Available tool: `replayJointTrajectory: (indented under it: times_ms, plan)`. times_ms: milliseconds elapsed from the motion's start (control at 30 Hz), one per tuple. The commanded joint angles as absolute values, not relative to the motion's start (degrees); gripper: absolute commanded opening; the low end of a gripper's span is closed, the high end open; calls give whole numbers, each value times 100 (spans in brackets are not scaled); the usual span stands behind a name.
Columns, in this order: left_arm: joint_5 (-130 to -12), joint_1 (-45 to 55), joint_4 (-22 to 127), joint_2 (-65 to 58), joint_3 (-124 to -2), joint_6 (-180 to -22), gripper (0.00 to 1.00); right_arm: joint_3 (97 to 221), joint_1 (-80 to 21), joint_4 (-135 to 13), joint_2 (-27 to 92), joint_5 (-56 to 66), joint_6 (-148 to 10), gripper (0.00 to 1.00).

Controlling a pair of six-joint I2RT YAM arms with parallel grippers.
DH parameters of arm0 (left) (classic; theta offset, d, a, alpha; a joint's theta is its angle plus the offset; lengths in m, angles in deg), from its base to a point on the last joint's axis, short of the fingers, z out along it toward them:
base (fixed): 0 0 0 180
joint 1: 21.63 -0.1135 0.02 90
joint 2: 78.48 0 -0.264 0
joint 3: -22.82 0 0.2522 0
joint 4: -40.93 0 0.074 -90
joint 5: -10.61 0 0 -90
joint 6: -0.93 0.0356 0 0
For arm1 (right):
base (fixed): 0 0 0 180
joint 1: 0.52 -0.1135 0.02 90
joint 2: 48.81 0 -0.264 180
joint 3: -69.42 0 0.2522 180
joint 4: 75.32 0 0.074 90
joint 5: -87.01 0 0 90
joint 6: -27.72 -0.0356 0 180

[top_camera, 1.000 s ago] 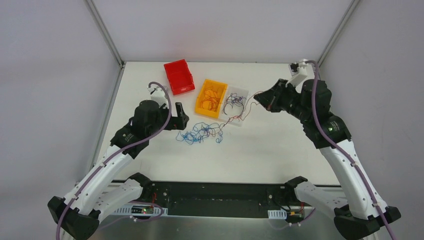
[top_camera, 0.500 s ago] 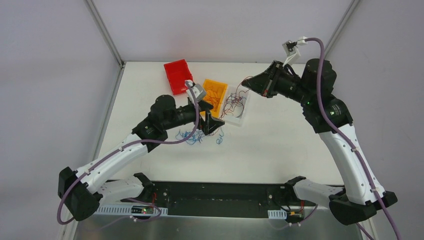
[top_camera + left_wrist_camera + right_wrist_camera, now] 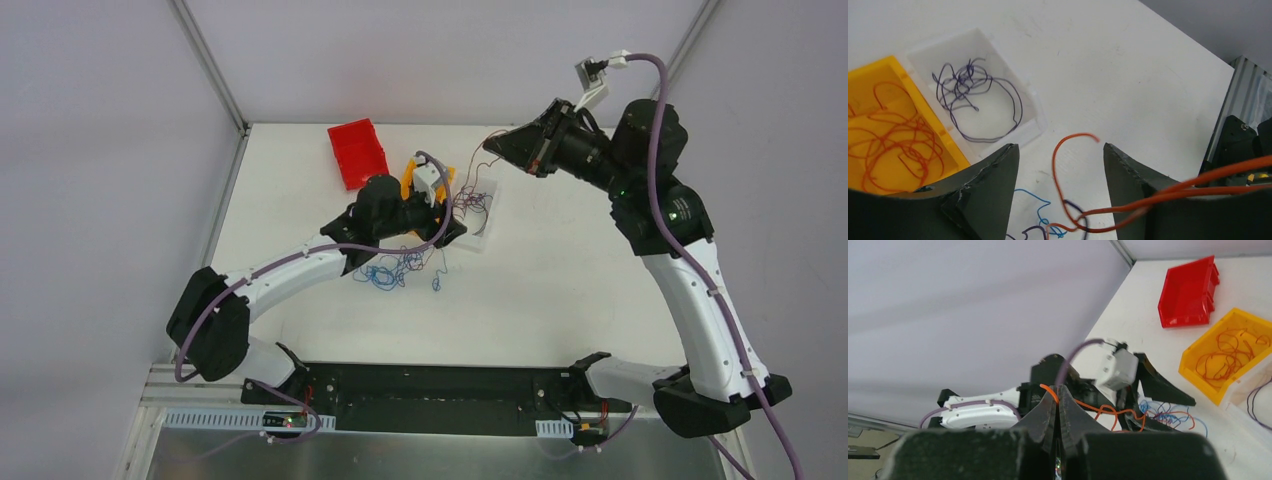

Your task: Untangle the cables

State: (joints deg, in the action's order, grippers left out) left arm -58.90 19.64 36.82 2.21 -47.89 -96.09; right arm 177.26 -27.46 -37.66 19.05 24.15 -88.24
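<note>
Cables point(image 3: 398, 268) lie largely knotted on the near table point(image 3: 560, 300), left gripper point(image 3: 1060, 150) poised open-jawed astride an orange strand point(image 3: 1068, 138), yellow bin point(image 3: 930, 111) and clear bin point(image 3: 990, 112) behind already holding sorted wires point(image 3: 965, 82), while the raised right gripper point(image 3: 490, 146), farthest back, pinches that strand aloft, with much sorting seemingly left.

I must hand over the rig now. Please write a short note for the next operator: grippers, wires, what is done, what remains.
Left gripper: open, low beside the clear bin; an orange loop sits between its fingers, not gripped.
Right gripper: shut on the orange wire, raised above the table.
Wires: orange ones in the yellow bin, dark ones in the clear bin. The red bin looks empty. A tangle of blue, orange and dark wires lies on the table.
Done: some wires sorted.
Left: free the held wire, then separate the tangle.
</note>
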Motion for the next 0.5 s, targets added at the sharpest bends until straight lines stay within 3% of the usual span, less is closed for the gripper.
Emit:
replayJointTrajectory:
  times_ms: [0, 100, 233, 467]
  plan:
    - [-6311, 1985, 3330, 360, -4315, -10357, 59, 18598, -2765, -3958, 1956, 1970, -8654, 0]
    - [-6311, 1991, 3248, 364, -3721, -10811, 51, 19257, -2738, -3750, 2093, 1399, -8450, 0]
    - [-6496, 1993, 3185, -48, -2796, -11130, 49, 19965, -2679, -3622, 2212, 562, -8244, 0]
    - [-6998, 1993, 3756, -1008, -1660, -11479, 42, 19999, -2633, -3822, 2001, -869, -7994, 0]
